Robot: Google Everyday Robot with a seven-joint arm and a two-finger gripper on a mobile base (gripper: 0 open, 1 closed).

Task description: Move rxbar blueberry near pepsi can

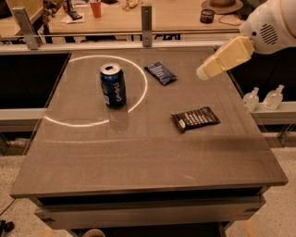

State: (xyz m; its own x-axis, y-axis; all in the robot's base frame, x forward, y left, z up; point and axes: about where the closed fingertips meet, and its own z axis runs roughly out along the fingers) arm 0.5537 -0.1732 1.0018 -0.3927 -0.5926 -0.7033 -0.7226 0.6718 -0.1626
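Note:
The rxbar blueberry [160, 73], a small dark-blue wrapper with pale print, lies flat on the far middle of the grey table [138, 152]. The pepsi can [114, 86] stands upright to its left and a bit nearer, inside a white ring of light. My gripper [202, 72] is the cream end of the arm coming in from the upper right. It hangs above the table's far right part, to the right of the rxbar and apart from it. It holds nothing that I can see.
A longer black wrapper with white print [195, 118] lies on the table's right side. Two small clear bottles [251, 98] stand on a ledge beyond the right edge. A metal rail and a wooden table with a red cup [95, 8] lie behind.

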